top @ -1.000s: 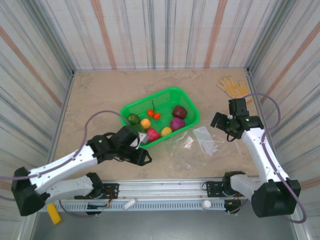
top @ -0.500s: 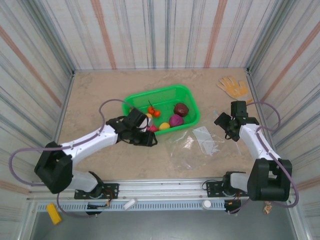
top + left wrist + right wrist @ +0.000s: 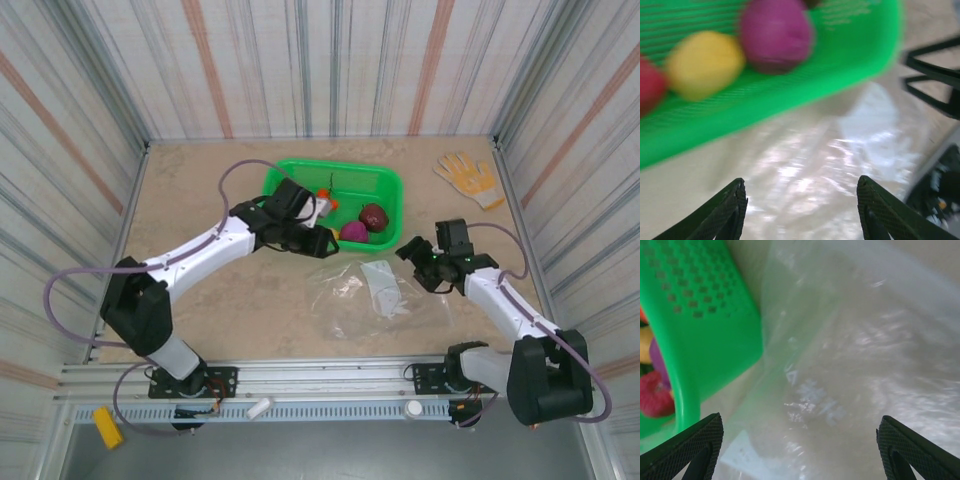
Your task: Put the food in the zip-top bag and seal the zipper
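Clear, crinkly plastic zip-top bag (image 3: 365, 295) lies flat just in front of the green mesh basket (image 3: 385, 180), the toy food (image 3: 373, 215) inside that basket. Left gripper (image 3: 800, 181) and right gripper (image 3: 799, 419) gape empty; better pinch one rim layer only.

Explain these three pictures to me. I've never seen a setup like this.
A white left arm and right arm are bolted at the near edge of a table. The wide picture comes from a fixed camera above and behind them. The other two come from a small camera on each wrist, so the dark tips at the bottom are that arm's own claw. On the table lie a green basket of toy fruit, a clear zip-top bag and a yellow glove. The left claw is by the basket's near wall. The right claw is at the bag. Both are open and hold nothing.
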